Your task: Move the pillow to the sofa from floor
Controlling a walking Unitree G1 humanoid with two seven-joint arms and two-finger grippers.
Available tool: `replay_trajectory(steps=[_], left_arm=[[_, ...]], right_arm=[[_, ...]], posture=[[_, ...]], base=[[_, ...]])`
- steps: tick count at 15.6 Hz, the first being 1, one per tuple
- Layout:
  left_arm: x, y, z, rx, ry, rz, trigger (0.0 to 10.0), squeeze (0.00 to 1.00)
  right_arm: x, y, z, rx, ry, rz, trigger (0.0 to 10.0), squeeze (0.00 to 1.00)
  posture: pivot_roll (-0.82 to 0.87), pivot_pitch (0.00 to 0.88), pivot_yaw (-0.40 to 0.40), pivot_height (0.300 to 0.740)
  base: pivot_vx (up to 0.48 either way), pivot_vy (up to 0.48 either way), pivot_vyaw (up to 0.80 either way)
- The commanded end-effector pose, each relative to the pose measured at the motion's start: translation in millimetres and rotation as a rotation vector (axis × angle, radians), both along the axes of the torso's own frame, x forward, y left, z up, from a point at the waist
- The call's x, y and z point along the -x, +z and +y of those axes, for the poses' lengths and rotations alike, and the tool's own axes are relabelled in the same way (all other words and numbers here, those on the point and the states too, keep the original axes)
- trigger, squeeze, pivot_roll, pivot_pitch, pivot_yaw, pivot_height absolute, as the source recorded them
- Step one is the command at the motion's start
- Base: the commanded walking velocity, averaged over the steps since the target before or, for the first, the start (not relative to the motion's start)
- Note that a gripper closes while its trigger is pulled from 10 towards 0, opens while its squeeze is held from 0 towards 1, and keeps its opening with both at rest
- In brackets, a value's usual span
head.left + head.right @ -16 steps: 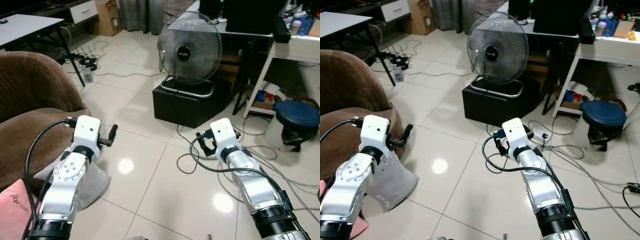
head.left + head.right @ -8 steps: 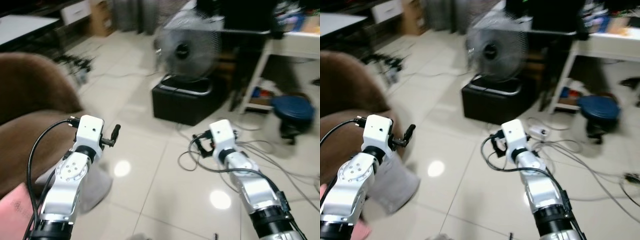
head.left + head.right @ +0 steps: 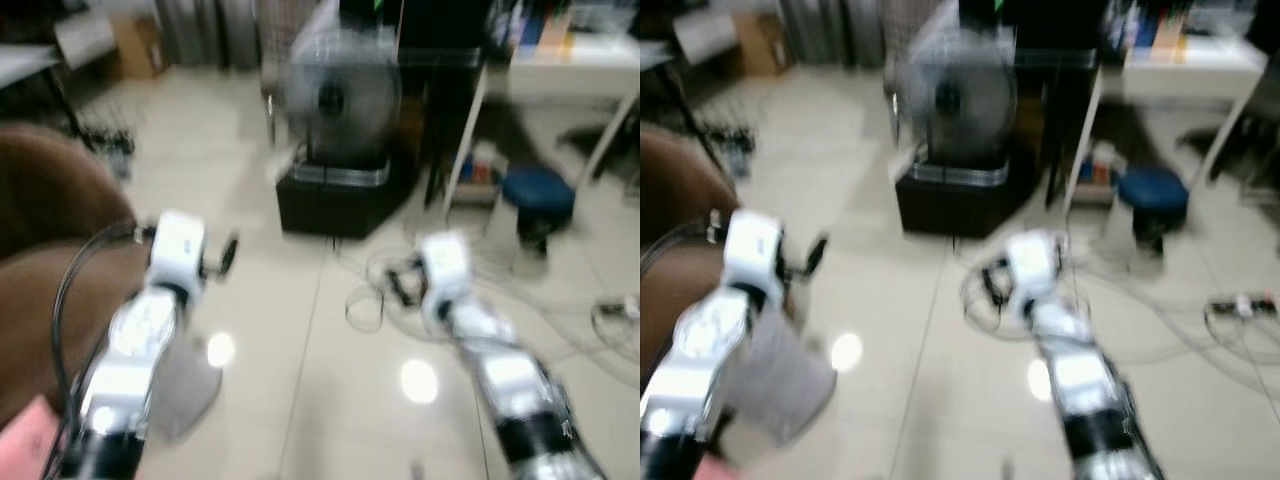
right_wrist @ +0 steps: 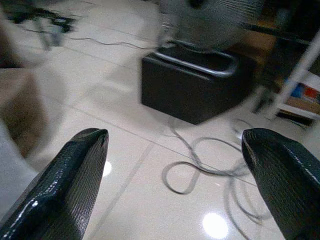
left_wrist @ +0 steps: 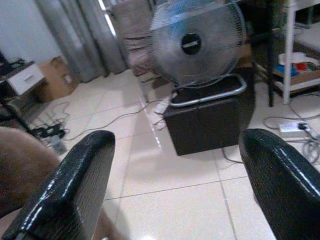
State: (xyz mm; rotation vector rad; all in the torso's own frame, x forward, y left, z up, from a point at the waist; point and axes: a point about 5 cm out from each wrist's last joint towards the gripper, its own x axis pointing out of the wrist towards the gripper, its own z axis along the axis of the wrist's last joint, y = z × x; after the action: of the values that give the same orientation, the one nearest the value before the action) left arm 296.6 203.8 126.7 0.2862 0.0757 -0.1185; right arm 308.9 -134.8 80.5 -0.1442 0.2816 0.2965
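While your head views are blurred, you can make out the grey pillow [image 3: 770, 375] on the tiled floor [image 3: 300, 330], leaning against the brown sofa [image 3: 45, 250] at your left, partly behind the left arm; your left gripper [image 5: 172, 172] hangs in the air above it, fingers spread wide and holding nothing. Your right gripper [image 4: 175, 175] is likewise released and empty, raised over loose cables [image 4: 200, 165]; ahead stands a fan [image 5: 192, 42] on a black box [image 5: 210, 117].

open left tool [image 5: 175, 185], fan [image 5: 192, 45] on black box [image 5: 210, 117]
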Motion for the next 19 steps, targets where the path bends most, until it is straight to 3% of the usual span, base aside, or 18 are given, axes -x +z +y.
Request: replay_trajectory(steps=[1,5,12,19], left_arm=[[-0.6,-1,0.3,-0.006,0.011,0.002,10.0,0.00],[-0.1,-2,0.6,-0.014,0.014,0.006,10.0,0.00],[4.4,-6,5.5,-0.011,0.052,0.010,10.0,0.00],[2.6,-6,-0.3,-0.008,0.042,0.006,10.0,0.00]], right_arm=[[-2.4,4,-4.7,0.017,0.002,-0.016,10.0,0.00],[-2.0,2,-6.0,0.027,0.005,-0.010,10.0,0.00],[-12.3,7,7.4,0.042,0.075,-0.023,10.0,0.00],[-17.0,9,10.0,0.029,0.072,-0.036,10.0,0.00]], posture=[[0.02,0.000,0.071,0.740],[0.02,0.000,0.075,0.740],[0.05,0.000,0.040,0.740],[0.04,0.000,0.046,0.740]], base=[[0.000,-0.480,0.00],[0.000,-0.480,0.72],[0.000,-0.480,0.80],[0.000,-0.480,0.80]])
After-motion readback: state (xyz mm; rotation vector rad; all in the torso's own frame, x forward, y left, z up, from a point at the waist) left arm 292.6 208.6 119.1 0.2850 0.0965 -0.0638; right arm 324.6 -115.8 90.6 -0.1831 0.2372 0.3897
